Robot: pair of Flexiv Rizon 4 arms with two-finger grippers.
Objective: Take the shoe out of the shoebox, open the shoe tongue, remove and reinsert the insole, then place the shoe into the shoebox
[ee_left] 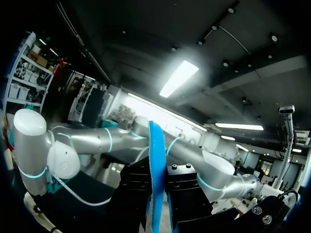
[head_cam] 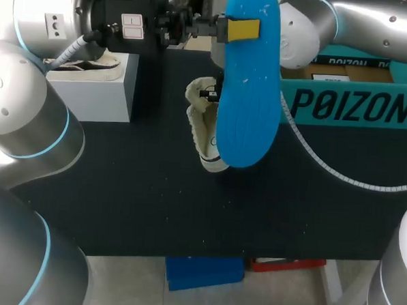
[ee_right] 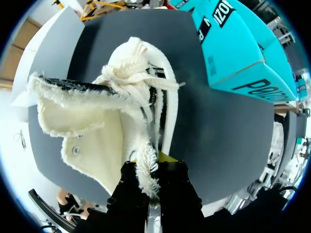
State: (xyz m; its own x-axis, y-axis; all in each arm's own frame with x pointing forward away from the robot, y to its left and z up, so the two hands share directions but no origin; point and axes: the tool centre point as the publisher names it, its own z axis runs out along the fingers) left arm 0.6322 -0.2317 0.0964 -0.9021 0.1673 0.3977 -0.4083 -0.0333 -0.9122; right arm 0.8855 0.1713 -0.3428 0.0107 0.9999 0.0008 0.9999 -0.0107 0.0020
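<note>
Now, shoe point(head_cam: 203, 135) and insole point(head_cam: 247, 93) outside shoebox point(head_cam: 356, 106)

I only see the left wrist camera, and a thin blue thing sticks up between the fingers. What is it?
Observer: A blue foam insole, broad in the head view; the left gripper is shut on one end.
Operator: Where's the shoe?
Observer: The cream canvas shoe with frayed edges is down by the black table, partly behind the insole.
Operator: Is anything holding it?
Observer: The right gripper is shut on its frayed edge.
</note>
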